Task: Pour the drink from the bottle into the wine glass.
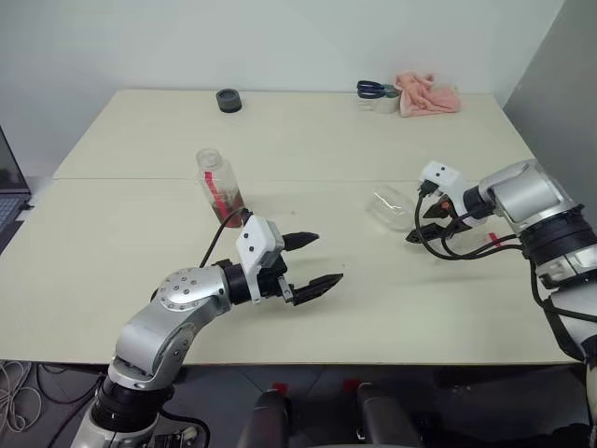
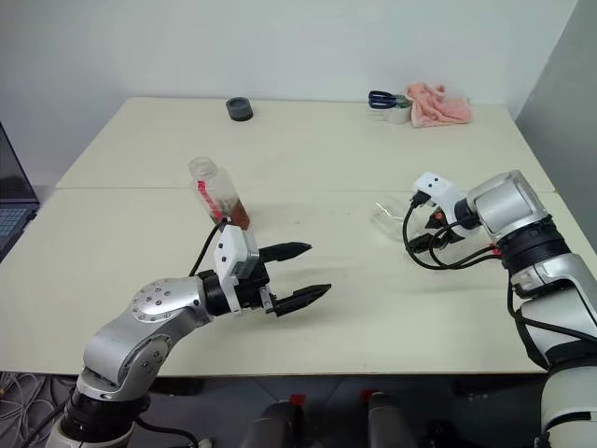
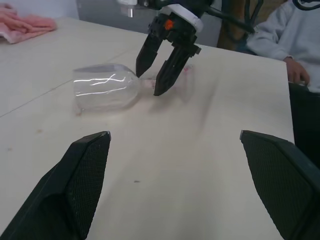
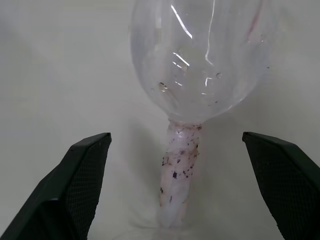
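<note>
The wine glass [image 1: 392,207] lies on its side on the table, right of the middle. My right gripper [image 1: 420,229] is open and points down at it, a finger on each side of the thin stem [image 4: 177,175], just behind the bowl [image 4: 200,60]; the left wrist view shows the same straddle over the glass [image 3: 105,87]. The bottle [image 1: 219,187] stands upright left of the middle, with the amber-brown drink [image 1: 229,199] low inside it. My left gripper [image 1: 328,258] is open and empty, hovering level near the front of the table, to the right of and nearer than the bottle.
A black round object [image 1: 229,100] sits at the far edge, and scissors [image 1: 375,90] and a pink cloth [image 1: 427,93] at the far right. A laptop [image 1: 7,187] stands off the left edge. A seated person's sleeve [image 3: 285,35] is beyond the table.
</note>
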Available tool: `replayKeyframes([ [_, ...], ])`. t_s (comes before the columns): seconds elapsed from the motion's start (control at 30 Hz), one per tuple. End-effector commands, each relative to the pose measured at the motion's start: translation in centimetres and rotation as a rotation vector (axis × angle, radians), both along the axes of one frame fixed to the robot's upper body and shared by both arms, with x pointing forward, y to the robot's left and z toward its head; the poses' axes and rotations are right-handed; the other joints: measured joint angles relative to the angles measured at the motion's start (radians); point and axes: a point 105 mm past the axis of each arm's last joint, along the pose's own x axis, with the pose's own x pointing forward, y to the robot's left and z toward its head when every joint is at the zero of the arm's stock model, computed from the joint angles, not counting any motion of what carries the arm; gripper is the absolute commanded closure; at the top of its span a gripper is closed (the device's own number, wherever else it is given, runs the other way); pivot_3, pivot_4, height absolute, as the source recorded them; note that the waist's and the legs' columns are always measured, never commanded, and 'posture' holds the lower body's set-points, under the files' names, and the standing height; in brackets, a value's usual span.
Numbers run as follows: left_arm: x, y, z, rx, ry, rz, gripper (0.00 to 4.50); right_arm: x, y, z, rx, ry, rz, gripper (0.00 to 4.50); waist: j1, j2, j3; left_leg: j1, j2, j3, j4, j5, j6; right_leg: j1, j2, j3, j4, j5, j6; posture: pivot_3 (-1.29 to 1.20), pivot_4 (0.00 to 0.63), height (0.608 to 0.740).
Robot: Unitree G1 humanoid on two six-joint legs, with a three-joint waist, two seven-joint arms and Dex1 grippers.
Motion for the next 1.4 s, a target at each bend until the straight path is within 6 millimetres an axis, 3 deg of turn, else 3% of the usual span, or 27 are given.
replayKeyframes([
  [0.03, -0.7, -0.3, 1.0, -0.013, -0.040, 0.000, 0.01, 0.4, -0.7, 0.3, -0.024, 0.002, -0.014, 0.18, 0.000, 0.000, 0.000, 0.000, 0.000, 0.000, 0.000, 0.000, 0.000, 0.000, 0.000, 0.000, 0.000, 0.000, 0.000, 0.00, 0.150, 0.740],
  [0.1, -0.8, -0.2, 1.0, -0.012, -0.039, 0.008, 0.00, 0.4, -1.0, -0.1, -0.028, 0.021, -0.020, 0.59, 0.000, 0.000, 0.000, 0.000, 0.000, 0.000, 0.000, 0.000, 0.000, 0.000, 0.000, 0.000, 0.000, 0.000, 0.000, 0.00, 0.150, 0.740],
  [0.47, -1.2, 0.1, 0.8, 0.005, -0.009, -0.005, 0.00, 0.2, -0.5, -0.8, 0.004, 0.038, -0.003, 4.34, 0.000, 0.000, 0.000, 0.000, 0.000, 0.000, 0.000, 0.000, 0.000, 0.000, 0.000, 0.000, 0.000, 0.000, 0.000, 0.00, 0.150, 0.740],
  [0.6, -1.6, 0.7, 0.1, 0.018, 0.030, -0.004, 0.00, 0.9, 0.9, 0.3, 0.080, -0.052, 0.033, 4.33, -0.002, 0.000, 0.000, 0.000, 0.000, 0.000, 0.000, 0.000, 0.000, 0.000, 0.000, 0.000, 0.000, 0.000, 0.000, 0.00, 0.150, 0.740],
  [0.7, -2.5, 1.7, -1.4, 0.023, 0.085, 0.030, 0.00, 1.6, 5.3, 2.9, 0.311, -0.171, 0.072, 4.33, -0.023, 0.000, 0.000, 0.001, 0.001, 0.001, 0.000, 0.000, 0.000, 0.000, 0.001, 0.001, 0.000, 0.000, 0.000, 0.00, 0.150, 0.740],
  [0.8, -2.5, 3.0, -2.8, -0.051, 0.108, 0.195, 0.00, 2.5, 9.3, 5.7, 0.551, -0.404, 0.074, 4.33, -0.043, 0.001, 0.000, 0.004, 0.005, 0.001, -0.002, 0.000, 0.000, 0.000, 0.002, 0.004, 0.002, 0.001, -0.002, 0.00, 0.150, 0.740],
  [0.9, -2.3, 3.9, -3.7, -0.103, 0.086, 0.324, 0.00, 2.6, 11.9, 6.3, 0.720, -0.527, 0.028, 4.33, -0.036, 0.001, 0.000, 0.003, 0.005, 0.000, -0.002, 0.000, 0.000, 0.000, 0.003, 0.001, 0.003, 0.001, -0.002, 0.00, 0.150, 0.740],
  [1.07, -2.4, 5.0, -3.5, -0.158, 0.039, 0.509, 0.00, 2.6, 15.0, 4.2, 0.864, -0.661, -0.074, 4.33, -0.009, 0.000, 0.000, 0.002, 0.001, 0.000, -0.001, 0.000, 0.000, 0.001, 0.001, 0.001, 0.002, 0.001, -0.002, 0.00, 0.150, 0.740],
  [1.23, -4.0, 5.6, -2.9, -0.138, 0.033, 0.526, 0.00, 2.1, 17.7, 0.5, 0.837, -0.685, -0.073, 4.33, -0.002, 0.000, 0.000, 0.001, 0.000, 0.001, -0.001, 0.000, 0.000, 0.000, 0.000, 0.001, 0.001, 0.002, -0.002, 0.00, 0.150, 0.740],
  [1.4, -4.5, 7.3, -2.5, -0.113, 0.007, 0.588, 0.00, 1.5, 18.6, -2.9, 0.766, -0.633, -0.052, 4.33, -0.006, 0.000, -0.001, 0.004, 0.003, 0.002, -0.002, 0.000, 0.000, 0.001, 0.003, 0.001, 0.001, 0.001, -0.002, 0.00, 0.150, 0.740],
])
